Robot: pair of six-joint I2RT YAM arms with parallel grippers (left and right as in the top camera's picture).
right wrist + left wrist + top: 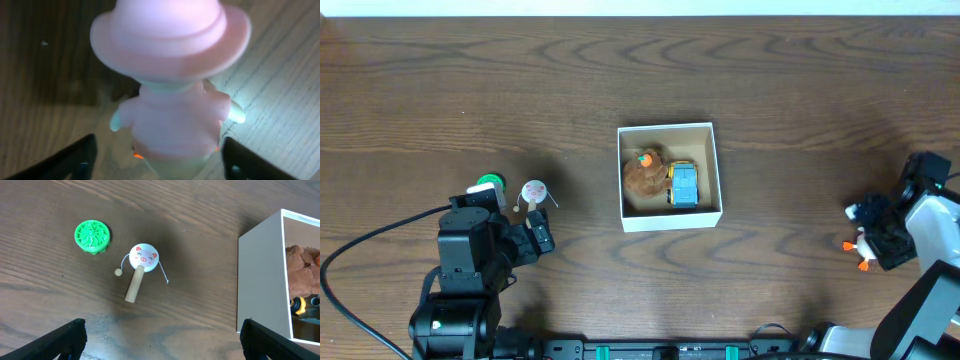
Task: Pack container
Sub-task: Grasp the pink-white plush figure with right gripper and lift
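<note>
The container (670,217), a square white box with a tan inside, stands mid-table and holds a brown plush toy (644,174) and a blue and yellow toy car (685,185). Its white wall shows at the right of the left wrist view (262,280). My left gripper (538,236) is open and empty (160,345), just short of a pig-faced rattle drum (533,192) (142,260) and a green spinning top (490,184) (92,235). My right gripper (876,232) is open (159,162), its fingers on either side of a white duck figure with a hat (863,246) (172,95), with gaps on both sides.
The table is dark brown wood. A black cable (360,250) curves from the left arm base across the front left. The duck figure stands near the right edge, far from the container.
</note>
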